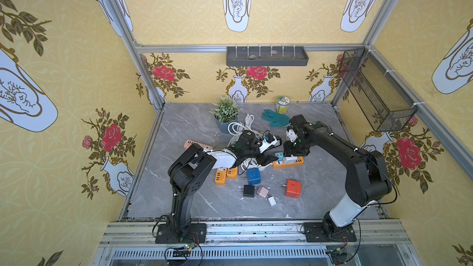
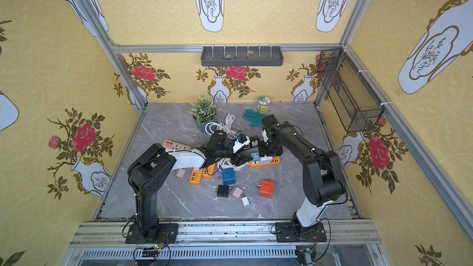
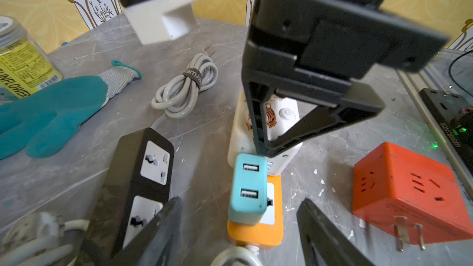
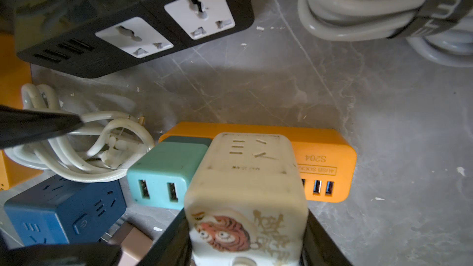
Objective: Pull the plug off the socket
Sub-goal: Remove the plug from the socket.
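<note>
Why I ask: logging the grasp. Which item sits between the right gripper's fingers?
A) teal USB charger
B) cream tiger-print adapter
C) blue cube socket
B: in the right wrist view, the right gripper has its fingers against both sides of the cream tiger-print adapter, which sits on the orange power strip.

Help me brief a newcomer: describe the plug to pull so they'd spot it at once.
On the table, right of centre, find the orange strip under the right pincer. Two blocks sit plugged into it. The plug is the cream one with a tiger cartoon, bulkier than the teal USB charger.
</note>
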`<control>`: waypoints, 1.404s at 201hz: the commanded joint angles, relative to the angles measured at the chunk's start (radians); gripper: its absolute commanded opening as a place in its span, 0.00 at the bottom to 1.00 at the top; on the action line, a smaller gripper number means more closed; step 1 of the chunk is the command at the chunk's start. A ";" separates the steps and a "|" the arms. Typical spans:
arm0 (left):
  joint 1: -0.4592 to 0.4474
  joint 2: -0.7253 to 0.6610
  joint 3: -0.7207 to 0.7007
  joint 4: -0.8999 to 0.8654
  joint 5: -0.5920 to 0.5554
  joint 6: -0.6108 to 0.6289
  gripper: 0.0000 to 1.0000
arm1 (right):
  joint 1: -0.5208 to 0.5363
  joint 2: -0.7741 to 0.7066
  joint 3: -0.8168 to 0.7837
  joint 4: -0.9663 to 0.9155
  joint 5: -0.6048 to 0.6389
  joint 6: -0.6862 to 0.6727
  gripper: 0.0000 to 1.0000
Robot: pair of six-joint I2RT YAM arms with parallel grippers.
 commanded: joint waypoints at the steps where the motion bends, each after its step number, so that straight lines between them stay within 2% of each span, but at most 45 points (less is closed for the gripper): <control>1: -0.008 0.039 0.017 -0.004 -0.017 0.032 0.73 | 0.007 0.008 -0.001 -0.003 -0.131 -0.010 0.45; 48: -0.021 0.101 0.079 -0.061 -0.047 0.061 0.65 | 0.013 0.011 0.007 -0.005 -0.146 0.005 0.45; 99: -0.041 0.122 0.111 -0.144 -0.041 0.106 0.34 | 0.037 0.014 0.041 -0.016 -0.120 0.048 0.44; 127: -0.047 0.113 0.073 -0.152 -0.044 0.100 0.19 | 0.053 0.017 0.077 -0.022 -0.081 0.091 0.44; 142: -0.047 0.110 0.042 -0.155 -0.051 0.094 0.14 | 0.052 0.005 0.084 -0.017 -0.064 0.099 0.44; 200: -0.047 0.100 -0.041 -0.160 -0.070 0.075 0.08 | 0.051 -0.122 -0.011 0.036 -0.076 0.123 0.44; 226: -0.047 0.110 -0.006 -0.226 -0.078 0.096 0.06 | 0.118 -0.139 -0.034 0.057 -0.081 0.166 0.43; 246: -0.048 0.114 0.016 -0.263 -0.097 0.109 0.05 | 0.160 -0.103 -0.009 0.022 -0.004 0.234 0.43; 261: -0.049 0.114 0.019 -0.281 -0.111 0.109 0.05 | 0.145 -0.108 -0.022 0.012 0.035 0.269 0.43; 282: -0.048 0.099 0.002 -0.280 -0.122 0.096 0.06 | 0.088 -0.152 -0.057 -0.018 0.026 0.259 0.43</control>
